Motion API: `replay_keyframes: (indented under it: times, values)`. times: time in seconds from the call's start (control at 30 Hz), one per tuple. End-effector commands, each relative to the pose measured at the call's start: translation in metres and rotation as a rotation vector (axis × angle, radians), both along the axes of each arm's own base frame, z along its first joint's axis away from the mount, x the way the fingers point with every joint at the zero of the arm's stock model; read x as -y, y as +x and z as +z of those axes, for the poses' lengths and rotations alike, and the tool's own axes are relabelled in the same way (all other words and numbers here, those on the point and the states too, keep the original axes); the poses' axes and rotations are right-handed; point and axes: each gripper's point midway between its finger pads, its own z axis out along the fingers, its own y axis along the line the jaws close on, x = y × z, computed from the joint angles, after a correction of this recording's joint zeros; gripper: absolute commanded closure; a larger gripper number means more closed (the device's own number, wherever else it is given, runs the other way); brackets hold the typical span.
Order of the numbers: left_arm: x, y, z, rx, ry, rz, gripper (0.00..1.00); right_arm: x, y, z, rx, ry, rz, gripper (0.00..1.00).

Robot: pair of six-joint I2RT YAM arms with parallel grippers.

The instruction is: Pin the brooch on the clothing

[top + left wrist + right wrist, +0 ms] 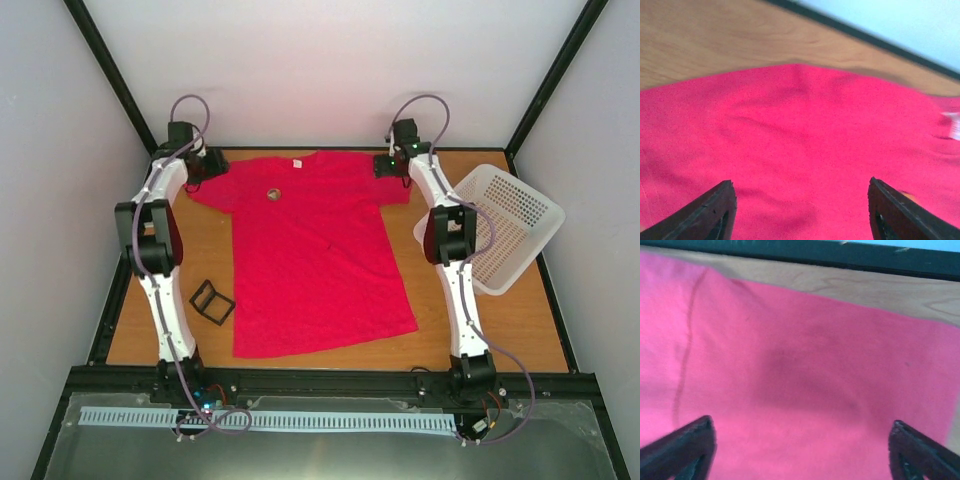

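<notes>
Red shirt (310, 270) spread flat on a table (520, 330); brooch (272, 194) lying on its chest, just below the neck.

Left gripper (801, 182) and right gripper (801, 421) are poised over a sleeve each, jaws wide apart, nothing gripped; cloth could be snagged by a finger on lifting, so the shirt rucked and the brooch tipped; the brooch is shown only from above; red cloth and table top are seen in the wrist views.

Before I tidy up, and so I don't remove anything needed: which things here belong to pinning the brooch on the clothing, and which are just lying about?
For the job:
brooch, lying on the chest of the red T-shirt

Lying about:
black frame-like case, left of the shirt
white perforated basket, right of it
</notes>
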Motion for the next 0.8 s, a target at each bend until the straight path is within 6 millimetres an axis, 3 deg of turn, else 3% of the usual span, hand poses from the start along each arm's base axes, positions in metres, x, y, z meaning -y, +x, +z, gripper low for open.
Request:
replay_keyframes:
  times: [0.0, 0.03, 0.17, 0.2, 0.27, 0.33, 0.47, 0.57, 0.67, 0.77]
  values:
    - [0.074, -0.029, 0.147, 0.312, 0.032, -0.158, 0.23, -0.008, -0.022, 0.136, 0.135, 0.023, 0.028, 0.01]
    - [0.092, -0.042, 0.161, 0.343, 0.034, -0.189, 0.21, -0.012, -0.037, 0.163, 0.148, 0.030, 0.030, 0.00]
    - [0.145, -0.102, 0.235, 0.571, 0.061, -0.285, 0.12, -0.044, -0.112, 0.225, 0.132, 0.066, 0.128, 0.00]
    - [0.149, -0.124, 0.267, 0.652, 0.045, -0.301, 0.09, -0.046, -0.133, 0.236, 0.128, 0.067, 0.143, 0.00]
    - [0.155, -0.160, 0.308, 0.770, 0.018, -0.345, 0.01, -0.042, -0.176, 0.261, 0.147, 0.080, 0.154, 0.00]
    - [0.155, -0.199, 0.346, 0.891, 0.027, -0.378, 0.00, -0.032, -0.224, 0.298, 0.231, 0.111, 0.181, 0.00]
    - [0.134, -0.284, 0.424, 1.175, 0.079, -0.341, 0.00, 0.009, -0.311, 0.361, 0.483, 0.105, 0.146, 0.00]
    - [0.117, -0.342, 0.455, 1.336, 0.115, -0.300, 0.00, 0.027, -0.381, 0.405, 0.667, 0.147, 0.170, 0.00]
    - [0.106, -0.386, 0.468, 1.425, 0.129, -0.274, 0.00, 0.040, -0.440, 0.433, 0.796, 0.195, 0.191, 0.00]
    - [0.093, -0.424, 0.474, 1.488, 0.124, -0.225, 0.00, 0.054, -0.487, 0.455, 0.875, 0.261, 0.171, 0.00]
